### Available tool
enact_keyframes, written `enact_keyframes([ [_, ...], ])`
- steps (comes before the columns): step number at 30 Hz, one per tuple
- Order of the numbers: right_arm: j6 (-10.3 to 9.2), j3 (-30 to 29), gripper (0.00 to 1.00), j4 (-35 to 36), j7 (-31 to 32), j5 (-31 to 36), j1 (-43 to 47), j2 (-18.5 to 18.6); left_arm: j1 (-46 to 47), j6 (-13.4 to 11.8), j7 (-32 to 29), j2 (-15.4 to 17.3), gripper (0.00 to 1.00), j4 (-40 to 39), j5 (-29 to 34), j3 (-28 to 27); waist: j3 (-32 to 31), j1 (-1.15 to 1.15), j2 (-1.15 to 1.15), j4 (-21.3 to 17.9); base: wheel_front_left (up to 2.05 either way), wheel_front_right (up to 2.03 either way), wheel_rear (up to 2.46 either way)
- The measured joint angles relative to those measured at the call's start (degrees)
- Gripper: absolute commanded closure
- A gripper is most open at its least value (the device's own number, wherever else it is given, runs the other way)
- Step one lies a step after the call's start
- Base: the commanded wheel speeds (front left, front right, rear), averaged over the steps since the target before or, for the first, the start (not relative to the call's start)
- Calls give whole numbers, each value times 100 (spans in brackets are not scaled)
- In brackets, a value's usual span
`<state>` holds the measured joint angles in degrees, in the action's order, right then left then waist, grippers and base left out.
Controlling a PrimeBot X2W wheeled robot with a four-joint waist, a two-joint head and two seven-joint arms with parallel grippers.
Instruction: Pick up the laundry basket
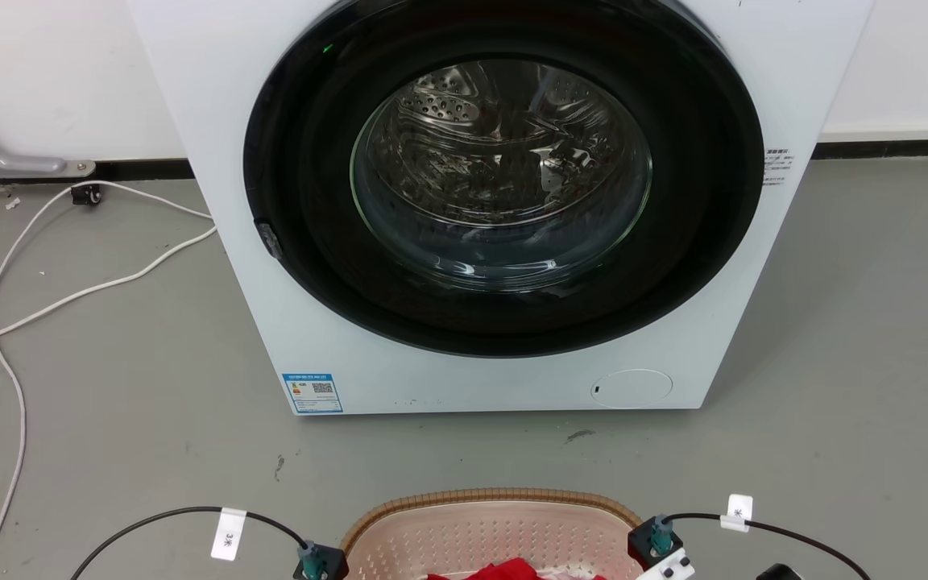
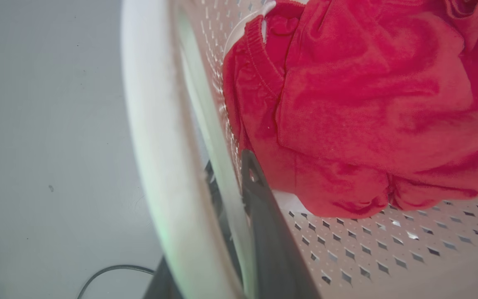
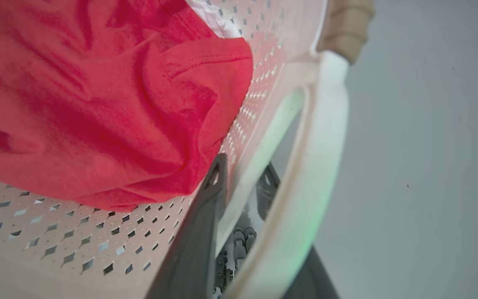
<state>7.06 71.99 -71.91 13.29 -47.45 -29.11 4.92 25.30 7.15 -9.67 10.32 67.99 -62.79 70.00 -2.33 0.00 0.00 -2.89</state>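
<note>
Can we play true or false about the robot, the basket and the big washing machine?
1. The crumpled red cloth lies inside the cream-pink perforated plastic laundry basket. True.
2. The round dark glass door of the white washing machine is wide open. False: it is shut.
3. A thin white cable lies on the grey floor to the washer's left. True.
4. The left gripper holds the red cloth. False: its fingers close on the basket's side wall, one inside and one outside.
5. The basket sits inside the washer. False: it is outside, in front of it.
</note>
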Motion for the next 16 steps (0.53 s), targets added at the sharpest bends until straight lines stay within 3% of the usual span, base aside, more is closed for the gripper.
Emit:
enact_keyframes([
  [16,0,60,100,-2,-14,-36,-13,-1,42,0,55,7,100,11,-126,141,5,0,0,-2,0,0,0],
])
